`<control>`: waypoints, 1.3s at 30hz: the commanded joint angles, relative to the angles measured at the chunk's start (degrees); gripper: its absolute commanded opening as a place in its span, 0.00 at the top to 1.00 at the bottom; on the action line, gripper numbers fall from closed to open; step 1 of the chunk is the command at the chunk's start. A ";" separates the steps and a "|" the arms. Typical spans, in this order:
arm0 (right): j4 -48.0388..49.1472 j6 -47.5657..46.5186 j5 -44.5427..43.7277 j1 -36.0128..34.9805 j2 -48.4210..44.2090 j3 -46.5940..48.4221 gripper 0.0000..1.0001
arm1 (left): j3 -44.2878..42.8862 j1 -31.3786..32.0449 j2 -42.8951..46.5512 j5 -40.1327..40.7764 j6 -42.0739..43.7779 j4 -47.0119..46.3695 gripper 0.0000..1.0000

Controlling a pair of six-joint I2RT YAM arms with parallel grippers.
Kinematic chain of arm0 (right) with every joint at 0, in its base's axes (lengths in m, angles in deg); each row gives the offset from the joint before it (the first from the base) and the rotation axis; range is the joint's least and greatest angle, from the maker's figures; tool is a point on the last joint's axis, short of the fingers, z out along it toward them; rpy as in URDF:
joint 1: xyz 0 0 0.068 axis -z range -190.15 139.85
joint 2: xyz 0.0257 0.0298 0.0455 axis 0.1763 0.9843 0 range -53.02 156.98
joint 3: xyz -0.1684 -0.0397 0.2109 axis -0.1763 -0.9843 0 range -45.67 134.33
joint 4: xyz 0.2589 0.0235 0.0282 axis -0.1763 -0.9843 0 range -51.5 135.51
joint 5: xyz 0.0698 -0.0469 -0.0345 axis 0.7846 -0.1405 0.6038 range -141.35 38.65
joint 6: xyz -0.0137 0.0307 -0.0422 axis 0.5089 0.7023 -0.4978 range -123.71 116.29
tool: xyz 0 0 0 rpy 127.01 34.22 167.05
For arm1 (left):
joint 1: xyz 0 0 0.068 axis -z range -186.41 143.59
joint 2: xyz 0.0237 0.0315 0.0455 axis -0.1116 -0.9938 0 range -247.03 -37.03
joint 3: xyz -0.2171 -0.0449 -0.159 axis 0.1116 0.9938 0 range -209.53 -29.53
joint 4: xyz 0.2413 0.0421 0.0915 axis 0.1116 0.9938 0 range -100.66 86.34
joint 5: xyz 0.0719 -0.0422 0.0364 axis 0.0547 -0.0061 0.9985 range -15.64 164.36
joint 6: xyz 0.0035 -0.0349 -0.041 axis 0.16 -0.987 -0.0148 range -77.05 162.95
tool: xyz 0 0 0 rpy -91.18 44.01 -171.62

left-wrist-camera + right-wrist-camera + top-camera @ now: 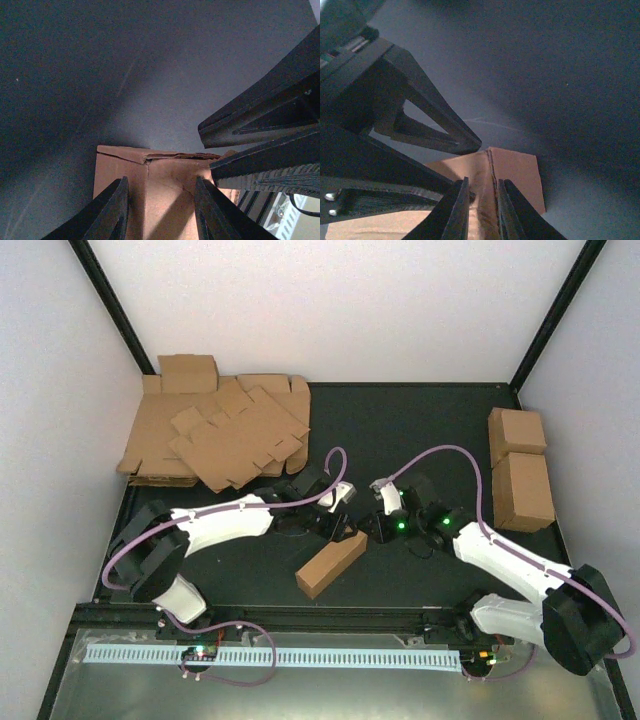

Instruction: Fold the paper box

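The paper box (332, 565) is lying on the dark bench (420, 420), a little nearer the near edge than the far one and about midway between the left and right edges, slanting so that one end is pointing toward the near left corner and the other toward the far right. Both arms are reaching in to that far end. The left fingers (117, 210) are standing partly open and are gripping the end of the box between them. The right fingers (457, 210) are sitting almost together and are closing on a raised fold of cardboard at the end of the box. A heap of flat cardboard sheets (215, 435) is lying in the far left corner, and two closed cardboard blocks (520, 465) are sitting one behind the other along the right edge, well apart from the box
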 commanded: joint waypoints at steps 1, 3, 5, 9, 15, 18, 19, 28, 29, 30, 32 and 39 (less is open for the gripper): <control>-1.08 0.70 0.23 0.19 -0.91 -0.94 0.80 | 0.69 0.84 0.72 2.89 -0.85 0.78 0.62; -1.44 0.67 0.23 0.22 -1.13 -1.18 0.81 | 0.74 1.05 0.96 3.40 -1.04 0.76 0.62; -1.63 0.68 0.23 0.19 -1.38 -1.44 0.81 | 0.84 1.17 1.07 4.00 -1.35 0.69 0.62; -2.31 0.74 0.85 0.21 -1.51 -1.52 0.86 | 1.07 1.57 1.46 5.61 -2.13 0.57 0.62; -4.29 2.90 -0.06 0.19 -1.32 -1.14 0.90 | 2.79 2.66 3.18 9.24 -4.55 -1.02 0.62; -3.83 4.14 0.81 0.16 -1.12 -1.19 0.94 | 3.60 3.24 3.76 10.80 -5.78 -1.87 0.62; -3.70 4.56 0.80 0.11 -1.23 -1.21 0.95 | 3.86 3.40 3.98 11.28 -6.32 -2.14 0.62; -3.45 6.80 -1.43 0.11 -3.75 -2.09 0.98 | 5.88 4.62 7.35 13.10 -9.97 -4.61 0.58; -3.09 6.82 -1.32 0.12 -3.79 -2.47 0.98 | 5.58 4.62 7.66 12.83 -9.80 -4.40 0.57; -2.80 6.83 -1.20 0.12 -3.84 -2.71 0.98 | 5.22 4.62 7.93 12.36 -9.63 -4.17 0.55; -2.36 6.80 -1.11 0.11 -3.91 -3.15 0.98 | 4.25 4.62 8.59 11.65 -8.73 -2.97 0.52; -0.72 6.16 -1.19 0.05 -4.78 -4.81 0.98 | 3.83 4.31 11.62 7.54 -0.79 0.87 0.35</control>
